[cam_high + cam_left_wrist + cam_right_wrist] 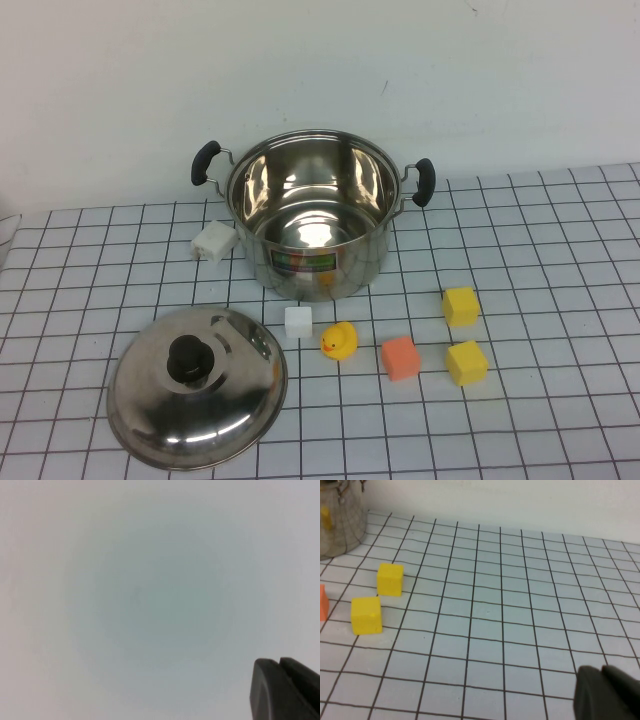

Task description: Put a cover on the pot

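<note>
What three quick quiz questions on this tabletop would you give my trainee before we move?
1. True or false: the domed steel lid with black knob already sits on the large shiny stainless-steel stockpot.
2. How many yellow foam cubes lie on the gridded table?
3. Which small thing is nearest the yellow rubber duck: A the small white cube, B the orange cube, C the white block beside the pot?

Key: 1 false, the lid lies on the table, knob up. 2 two. 3 A.
Only a dark tip of the left pincer and right pincer shows.
</note>
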Controlling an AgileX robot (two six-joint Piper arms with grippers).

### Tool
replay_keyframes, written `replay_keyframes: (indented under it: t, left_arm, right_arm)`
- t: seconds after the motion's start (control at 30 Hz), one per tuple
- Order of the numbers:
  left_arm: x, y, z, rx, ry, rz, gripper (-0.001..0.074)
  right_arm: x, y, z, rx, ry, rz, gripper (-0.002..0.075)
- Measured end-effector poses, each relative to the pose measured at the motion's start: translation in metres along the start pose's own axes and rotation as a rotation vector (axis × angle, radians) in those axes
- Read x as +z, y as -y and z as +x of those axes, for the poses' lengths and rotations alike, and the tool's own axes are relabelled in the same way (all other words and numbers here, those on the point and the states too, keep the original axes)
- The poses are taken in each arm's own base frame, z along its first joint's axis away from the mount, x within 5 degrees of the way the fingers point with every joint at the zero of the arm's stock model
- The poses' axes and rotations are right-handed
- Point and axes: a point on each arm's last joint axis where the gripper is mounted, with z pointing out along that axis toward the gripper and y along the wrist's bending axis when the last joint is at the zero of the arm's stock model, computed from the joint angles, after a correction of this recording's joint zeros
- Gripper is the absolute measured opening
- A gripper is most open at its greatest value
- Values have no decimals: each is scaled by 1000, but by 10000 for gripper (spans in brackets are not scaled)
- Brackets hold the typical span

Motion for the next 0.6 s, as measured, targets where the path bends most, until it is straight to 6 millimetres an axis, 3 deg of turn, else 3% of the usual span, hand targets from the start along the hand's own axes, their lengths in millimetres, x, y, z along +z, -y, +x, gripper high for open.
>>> replay_keyframes:
  t: [0.2, 0.37, 0.6]
  left_arm:
    - [-1, 2, -14, -26, 157, 22, -1]
    - [3, 4, -17, -32, 94, 23, -1]
    - [31, 19, -76, -32, -48, 28, -1]
  right_arm:
    - [0, 0, 0, 0, 0, 0, 9]
    - [0, 0, 0, 0, 0, 0, 9]
    - [0, 0, 0, 0, 0, 0, 9]
